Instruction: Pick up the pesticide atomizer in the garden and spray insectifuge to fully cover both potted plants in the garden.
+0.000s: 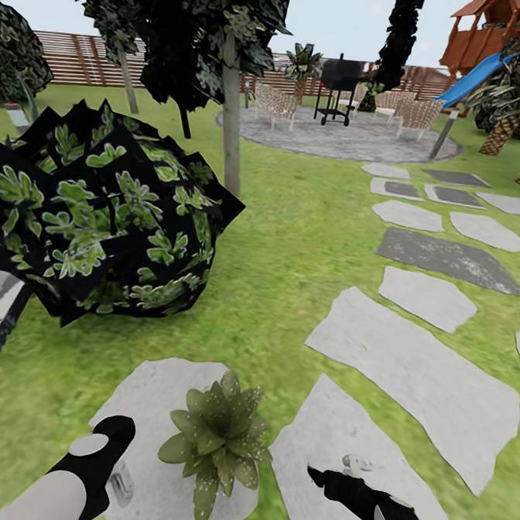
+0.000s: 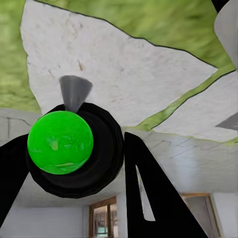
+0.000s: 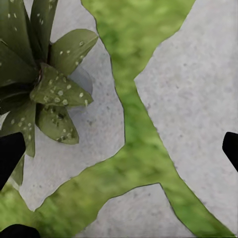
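Observation:
One potted plant [image 1: 217, 435], a low rosette of pointed dull-green leaves, sits on a round grey stone [image 1: 154, 392] at the bottom middle of the head view. Pale specks dot its leaves [image 3: 54, 89]. My left gripper [image 1: 106, 462] hangs just left of the plant. In the left wrist view it [image 2: 74, 163] is shut on the pesticide atomizer [image 2: 94, 148], a dark round body with a green ball and a grey cone nozzle. A small grey part of the atomizer [image 1: 120, 484] shows below the hand. My right gripper [image 1: 326, 476] is right of the plant, open [image 3: 119, 148] and empty above stone and grass.
A big dark-leaved bush [image 1: 100, 218] stands close at the left, with a thin tree trunk [image 1: 233, 118] behind it. Grey stepping stones [image 1: 415, 372] run up the right side. A paved patch [image 1: 338, 137] with a grill and chairs lies far ahead before the fence.

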Motion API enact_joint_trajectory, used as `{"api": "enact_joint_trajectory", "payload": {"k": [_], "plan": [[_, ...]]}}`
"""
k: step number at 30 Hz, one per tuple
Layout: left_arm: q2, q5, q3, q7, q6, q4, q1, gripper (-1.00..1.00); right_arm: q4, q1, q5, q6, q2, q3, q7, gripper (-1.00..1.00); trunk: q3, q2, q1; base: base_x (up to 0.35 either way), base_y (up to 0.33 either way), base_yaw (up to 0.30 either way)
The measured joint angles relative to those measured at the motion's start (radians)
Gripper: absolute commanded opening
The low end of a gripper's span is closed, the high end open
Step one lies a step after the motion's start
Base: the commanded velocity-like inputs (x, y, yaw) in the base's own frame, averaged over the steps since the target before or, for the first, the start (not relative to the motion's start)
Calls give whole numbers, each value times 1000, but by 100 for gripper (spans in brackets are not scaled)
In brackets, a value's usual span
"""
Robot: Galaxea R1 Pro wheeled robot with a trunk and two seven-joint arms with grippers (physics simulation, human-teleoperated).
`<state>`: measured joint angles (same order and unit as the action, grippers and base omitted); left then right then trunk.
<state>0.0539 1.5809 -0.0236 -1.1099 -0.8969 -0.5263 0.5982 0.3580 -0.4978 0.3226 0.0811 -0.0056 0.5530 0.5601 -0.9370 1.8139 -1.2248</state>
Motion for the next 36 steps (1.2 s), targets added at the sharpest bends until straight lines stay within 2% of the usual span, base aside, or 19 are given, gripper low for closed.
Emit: {"api": "enact_joint_trajectory", "payload": {"k": [10, 17, 23, 28, 36], "plan": [[0, 0, 0, 0, 0, 0, 0, -100, 1, 0, 0, 0, 0, 0, 0, 100, -4, 0, 0, -12, 203, -257], [1, 0, -2, 1, 0, -2, 0, -100, 1, 0, 0, 0, 0, 0, 0, 100, -7, 0, 0, 0, 36, -248], [2, -1, -3, 0, 0, -2, 0, -100, 1, 0, 0, 0, 0, 0, 0, 100, -8, 0, 0, 8, 33, -43], [2, 0, -2, 0, 0, -3, 0, -100, 0, 0, 0, 0, 0, 0, 0, 100, -8, 0, 0, 51, 268, -81], [2, 0, -1, 0, 0, -4, 0, -100, 0, 0, 0, 0, 0, 0, 0, 100, -8, 0, 0, 3, 312, -265]]}}
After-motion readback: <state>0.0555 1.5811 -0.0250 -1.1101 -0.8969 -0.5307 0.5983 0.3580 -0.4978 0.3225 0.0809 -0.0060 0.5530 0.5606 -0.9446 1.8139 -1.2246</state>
